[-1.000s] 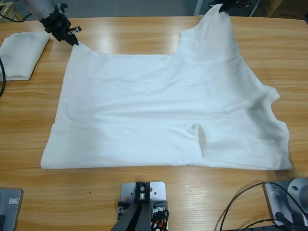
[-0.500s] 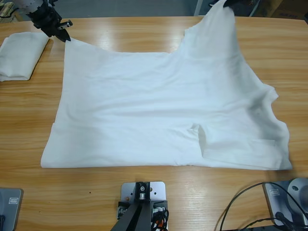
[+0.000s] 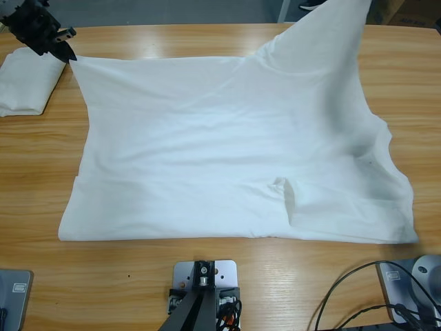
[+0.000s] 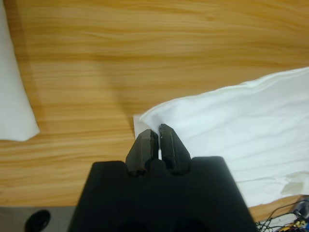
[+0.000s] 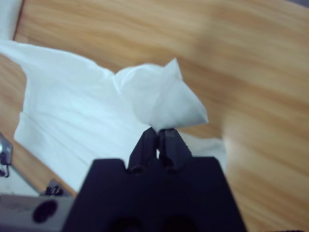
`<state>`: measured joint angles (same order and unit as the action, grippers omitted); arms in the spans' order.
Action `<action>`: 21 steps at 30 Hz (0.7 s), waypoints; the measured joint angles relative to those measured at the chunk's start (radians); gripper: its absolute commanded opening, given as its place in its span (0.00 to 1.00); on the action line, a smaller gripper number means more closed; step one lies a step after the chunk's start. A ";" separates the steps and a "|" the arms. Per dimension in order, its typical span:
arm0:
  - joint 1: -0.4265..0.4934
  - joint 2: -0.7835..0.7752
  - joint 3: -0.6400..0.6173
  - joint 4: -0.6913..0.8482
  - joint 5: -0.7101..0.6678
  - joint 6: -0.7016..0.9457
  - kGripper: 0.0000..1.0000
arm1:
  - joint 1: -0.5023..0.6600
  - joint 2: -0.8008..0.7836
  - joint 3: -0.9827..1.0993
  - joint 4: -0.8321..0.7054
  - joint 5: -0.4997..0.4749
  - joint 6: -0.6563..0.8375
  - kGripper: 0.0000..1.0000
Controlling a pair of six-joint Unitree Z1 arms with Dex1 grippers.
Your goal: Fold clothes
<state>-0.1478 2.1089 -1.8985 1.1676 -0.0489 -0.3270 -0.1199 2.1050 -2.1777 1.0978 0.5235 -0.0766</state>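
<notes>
T-shirt (image 3: 227,152) lies spread over the wooden table (image 3: 207,276), its far edge now drawn wider and straighter than a second ago. The left gripper (image 3: 60,49), jaws pinched shut on the far-left corner, has pulled outward toward the table's corner. The right gripper (image 5: 158,136), also clamped on fabric, has lifted its corner higher, past the top of the high view. A folded white cloth (image 3: 26,77) sits just beside the left gripper and could be snagged. A small crease (image 3: 284,193) remains near the front hem.
</notes>
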 measured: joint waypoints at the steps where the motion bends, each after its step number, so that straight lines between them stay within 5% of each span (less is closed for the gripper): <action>1: 0.000 -0.008 0.010 0.000 0.000 0.000 0.00 | 0.001 -0.022 0.038 0.003 0.000 0.006 0.00; 21: -0.046 -0.151 0.297 -0.023 -0.015 0.000 0.00 | 0.069 -0.393 0.558 0.125 -0.050 0.061 0.00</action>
<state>-0.1939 1.9578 -1.6013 1.1449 -0.0635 -0.3270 -0.0507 1.7121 -1.6196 1.2225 0.4738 -0.0151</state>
